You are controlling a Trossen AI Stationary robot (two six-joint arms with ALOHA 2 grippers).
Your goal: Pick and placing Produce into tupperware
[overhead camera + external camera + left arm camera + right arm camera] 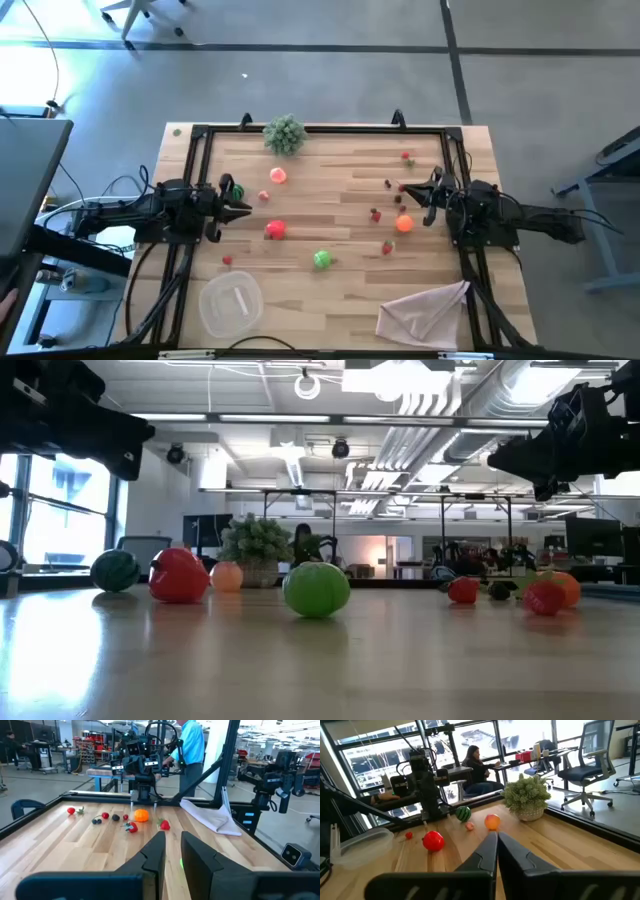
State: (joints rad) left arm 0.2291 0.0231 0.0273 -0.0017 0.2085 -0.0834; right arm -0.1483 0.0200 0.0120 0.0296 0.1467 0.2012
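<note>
**Operator:** Report the state of your tools.

**Robot:** My left gripper [243, 209] hangs above the left side of the table [330, 300], holding nothing. Its fingers [152, 854] stand nearly together with a narrow gap. My right gripper [413, 193] hangs above the right side, fingers [487, 851] pressed together, also holding nothing.

**Operator:** What lies nearest each tool?

**Robot:** Near the left gripper: a dark green melon [237, 190] just beside it, a small pink piece [265, 197], a red pepper [275, 230] and a peach [277, 176] farther in. Near the right gripper: an orange [404, 224] just beside it, and small red and dark berries [376, 213] scattered around it.

**Operator:** Other produce?

**Robot:** A green apple [321, 260] lies near the table's middle. A small red piece [228, 261] lies near the container.

**Operator:** Where is the container?

**Robot:** The clear container [231, 303] sits at the front left corner, no produce in it. A beige cloth [425, 312] lies at the front right. A bushy plant [285, 134] stands at the far edge.
</note>
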